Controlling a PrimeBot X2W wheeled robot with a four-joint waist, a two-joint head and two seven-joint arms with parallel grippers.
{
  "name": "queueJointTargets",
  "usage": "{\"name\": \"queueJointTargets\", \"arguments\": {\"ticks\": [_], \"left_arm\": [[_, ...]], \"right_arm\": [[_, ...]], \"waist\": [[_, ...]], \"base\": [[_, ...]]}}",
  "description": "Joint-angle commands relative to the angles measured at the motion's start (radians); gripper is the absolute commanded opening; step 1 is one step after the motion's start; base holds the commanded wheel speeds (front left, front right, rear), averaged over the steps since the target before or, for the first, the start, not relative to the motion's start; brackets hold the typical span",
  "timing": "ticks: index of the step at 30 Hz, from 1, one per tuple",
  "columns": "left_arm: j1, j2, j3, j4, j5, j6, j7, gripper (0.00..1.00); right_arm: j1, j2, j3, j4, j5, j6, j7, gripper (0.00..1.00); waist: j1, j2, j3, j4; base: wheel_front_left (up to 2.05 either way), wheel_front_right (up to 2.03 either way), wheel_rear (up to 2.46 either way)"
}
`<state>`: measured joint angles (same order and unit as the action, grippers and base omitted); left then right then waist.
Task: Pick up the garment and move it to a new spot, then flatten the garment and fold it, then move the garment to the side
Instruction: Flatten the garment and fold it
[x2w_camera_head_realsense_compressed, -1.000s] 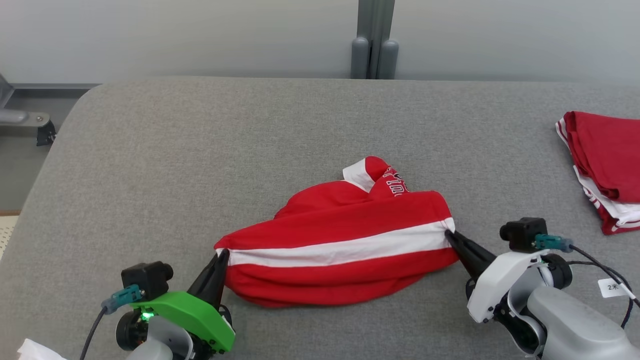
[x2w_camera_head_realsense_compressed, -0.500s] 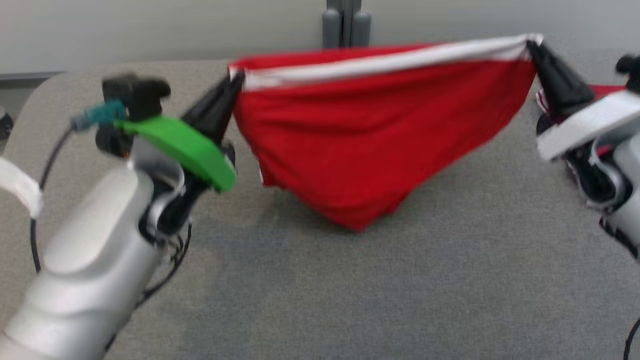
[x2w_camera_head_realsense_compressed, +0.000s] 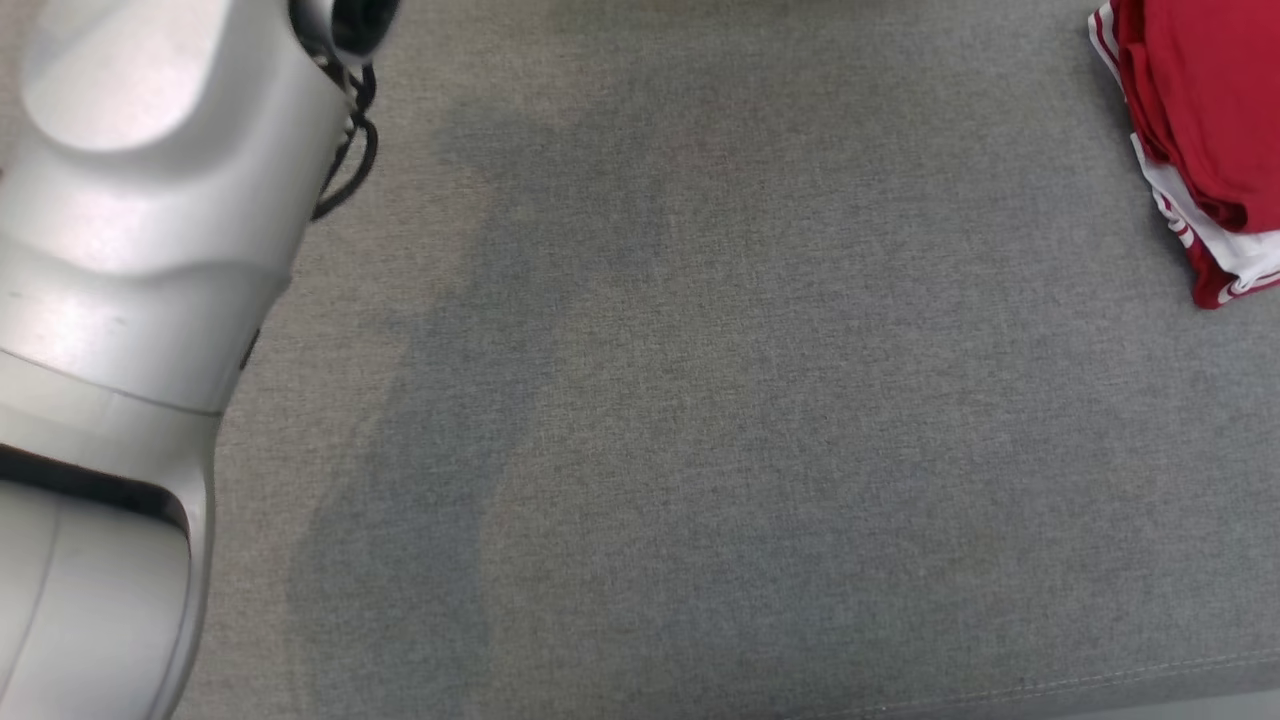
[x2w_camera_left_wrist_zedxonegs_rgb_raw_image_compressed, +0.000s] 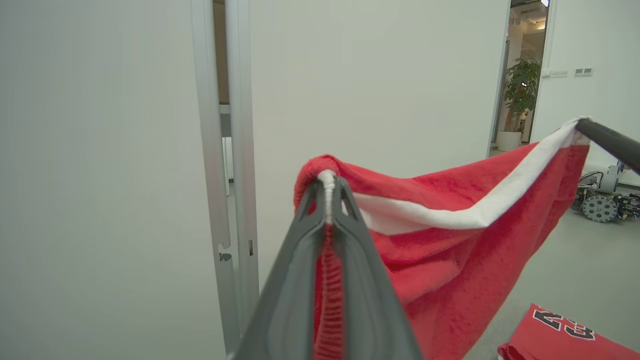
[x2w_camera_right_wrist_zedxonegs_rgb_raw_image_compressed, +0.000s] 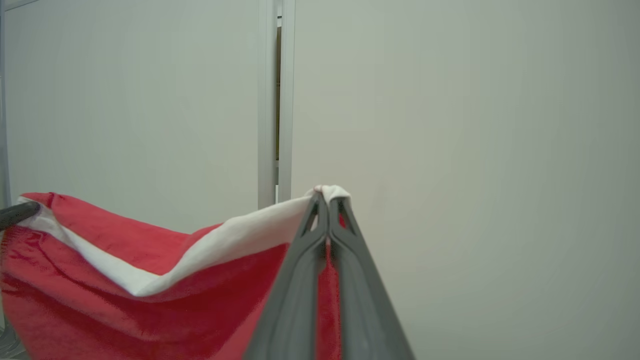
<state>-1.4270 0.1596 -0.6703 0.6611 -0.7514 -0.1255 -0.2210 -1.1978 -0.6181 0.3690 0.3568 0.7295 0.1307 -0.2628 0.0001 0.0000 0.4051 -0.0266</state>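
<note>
**Item 1. My left tool** (x2w_camera_left_wrist_zedxonegs_rgb_raw_image_compressed: 327, 187): clenched on one end of the garment's white band. A ridge of red hem runs down between the two fingers.

**Item 2. My right tool** (x2w_camera_right_wrist_zedxonegs_rgb_raw_image_compressed: 327, 200): clenched likewise on the opposite end of the same band, with a tuft of white cloth showing above the tips.

**Item 3. Garment** (x2w_camera_left_wrist_zedxonegs_rgb_raw_image_compressed: 450, 250): red with a white stripe, slung between my two tools. The band is drawn along the top and the body sags below in loose folds. I judge it to be held in the air, off the tabletop.

**Item 4. Progress.** The pick-up looks done and the carry to a new spot is in hand. Laying down, flattening, folding and moving aside are all left to do.

**Item 5. Tabletop** (x2w_camera_head_realsense_compressed: 700, 400): grey woven covering, with a faint shadow across the stretch in the head view. My pale forearm (x2w_camera_head_realsense_compressed: 120, 250) crosses its left edge. Folded red clothes (x2w_camera_head_realsense_compressed: 1210, 150) with white trim lie at the far right.

**Item 6. Room.** Pale wall panels (x2w_camera_right_wrist_zedxonegs_rgb_raw_image_compressed: 475, 150) are joined by a metal post (x2w_camera_left_wrist_zedxonegs_rgb_raw_image_compressed: 220, 150). A doorway beyond has a potted plant (x2w_camera_left_wrist_zedxonegs_rgb_raw_image_compressed: 520, 95) in it, and a wheeled machine (x2w_camera_left_wrist_zedxonegs_rgb_raw_image_compressed: 605, 200) stands on the floor.
</note>
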Motion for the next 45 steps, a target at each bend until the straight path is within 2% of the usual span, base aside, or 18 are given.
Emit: {"name": "queueJointTargets", "arguments": {"ticks": [1,4,8,12,16,21,27,30,35,41,45], "left_arm": [[0.044,0.003,-0.027,0.014,-0.01,-0.005,-0.011,0.0],[0.148,0.028,-0.095,0.012,-0.045,-0.006,-0.03,0.0],[0.34,0.06,-0.132,-0.042,-0.103,-0.006,-0.045,0.0],[0.59,0.097,-0.085,-0.15,-0.098,-0.006,-0.044,0.0],[0.855,0.11,-0.021,-0.242,-0.057,-0.005,-0.044,0.0],[1.138,0.076,0.085,-0.347,0.017,0.018,-0.044,0.0],[1.339,0.063,0.162,-0.478,0.138,0.069,-0.044,0.0],[1.389,0.076,0.175,-0.522,0.175,0.086,-0.044,0.0],[1.409,0.075,0.173,-0.576,0.182,0.095,-0.04,0.0],[1.301,0.03,0.133,-0.576,0.195,0.074,-0.003,0.0],[1.188,-0.019,0.109,-0.539,0.189,0.054,0.025,0.0]], "right_arm": [[0.054,0.009,0.015,-0.017,-0.007,0.0,-0.002,0.0],[0.155,0.008,0.022,-0.07,-0.012,0.0,-0.002,0.0],[0.368,0.024,-0.048,-0.135,-0.018,0.0,-0.002,0.0],[0.623,0.038,-0.129,-0.203,-0.015,0.0,-0.002,0.0],[0.89,0.054,-0.175,-0.264,0.007,0.0,-0.002,0.0],[1.146,0.076,-0.229,-0.347,0.04,-0.001,-0.002,0.0],[1.35,0.085,-0.297,-0.47,0.021,-0.001,0.025,0.0],[1.415,0.097,-0.352,-0.533,-0.006,-0.001,0.048,0.0],[1.451,0.113,-0.433,-0.614,-0.132,-0.002,0.135,0.0],[1.305,0.114,-0.455,-0.595,-0.342,-0.001,0.246,0.0],[1.153,0.093,-0.417,-0.543,-0.378,-0.001,0.304,0.0]], "waist": [[-0.0001,0.0,0.064,-0.046],[-0.0001,0.0,0.064,-0.045],[-0.0001,0.0,0.031,-0.028],[-0.0001,0.0,-0.041,-0.014],[-0.0001,0.0,-0.127,-0.008],[-0.0001,0.0,-0.192,-0.009],[-0.0001,0.0,-0.204,0.007],[-0.0001,0.0,-0.2,0.015],[-0.0001,0.0,-0.198,0.034],[-0.0001,0.0,-0.162,0.065],[-0.0001,0.0,-0.117,0.094]], "base": [[0.0,0.0,0.0],[0.0,0.0,0.0],[0.0,0.0,0.0],[0.0,0.0,0.0],[0.0,0.0,0.0],[0.0,0.0,0.0],[0.0,0.0,0.0],[0.0,0.0,0.0],[0.0,0.0,0.0],[0.0,0.0,0.0],[0.0,0.0,0.0]]}}
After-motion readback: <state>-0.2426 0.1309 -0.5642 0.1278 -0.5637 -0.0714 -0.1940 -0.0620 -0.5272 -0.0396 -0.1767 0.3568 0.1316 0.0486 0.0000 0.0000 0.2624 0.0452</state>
